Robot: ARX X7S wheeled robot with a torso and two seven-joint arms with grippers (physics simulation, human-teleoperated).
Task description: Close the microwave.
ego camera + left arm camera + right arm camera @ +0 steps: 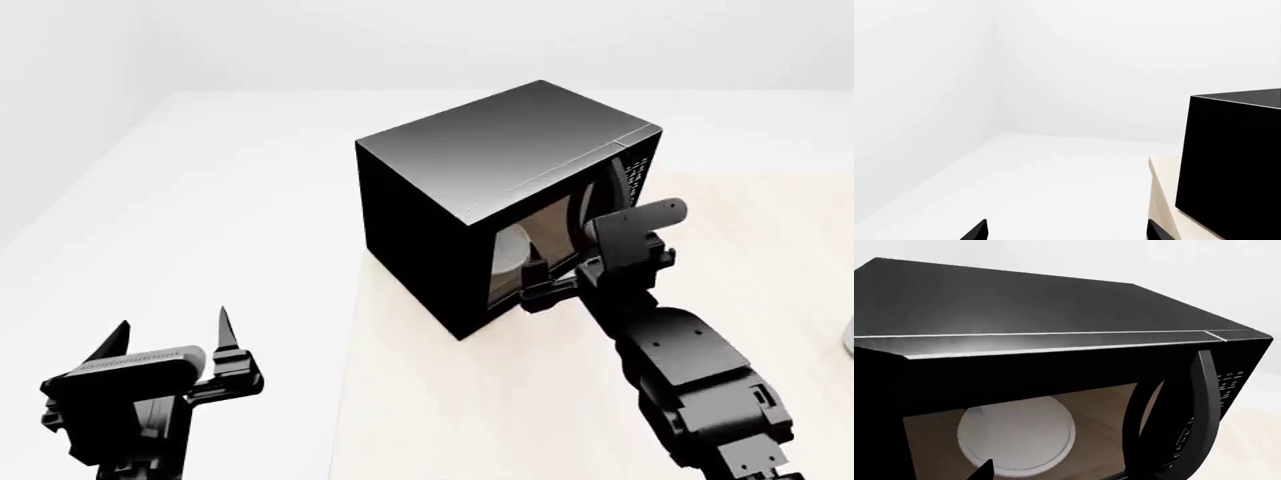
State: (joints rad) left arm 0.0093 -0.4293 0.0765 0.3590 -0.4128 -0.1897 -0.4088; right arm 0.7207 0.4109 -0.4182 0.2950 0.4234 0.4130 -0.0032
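Observation:
The black microwave (494, 170) stands on the beige table (441, 420). Its windowed door (1021, 425) looks flush or nearly flush with the front. The white plate (1017, 435) shows through the window, with the curved handle (1204, 410) and keypad (1231, 382) beside it. My right gripper (537, 285) is right at the door's window, open and empty; one fingertip (984, 471) shows, the other is lost against the black. My left gripper (174, 335) is open and empty, off the table's left side, away from the microwave's side (1234, 160).
The table's left edge (1157, 175) runs beside the microwave. White floor (1041, 180) and white walls lie beyond it. A small pale object (849, 335) is cut off at the head view's right edge.

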